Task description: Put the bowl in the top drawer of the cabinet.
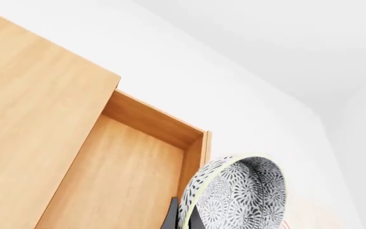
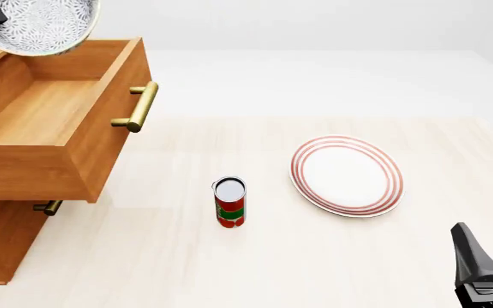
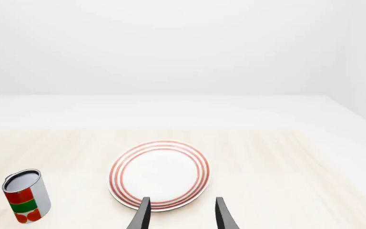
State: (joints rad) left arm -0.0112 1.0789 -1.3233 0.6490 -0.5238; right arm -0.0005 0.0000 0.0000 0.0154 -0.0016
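Bowl [image 2: 36, 25], tilted and clenched in the left tool [image 1: 181, 217], hangs at eleven o'clock above the open top drawer [image 2: 49, 115], so only lowering and release remain.

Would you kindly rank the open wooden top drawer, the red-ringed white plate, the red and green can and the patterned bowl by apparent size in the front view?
1. Honey-coloured wooden top drawer.
2. Flat white plate with red rings.
3. Red and green can.
The blue-grey patterned bowl is cut off by the frame and raised nearer the camera, so its rank against the plate is unsure.
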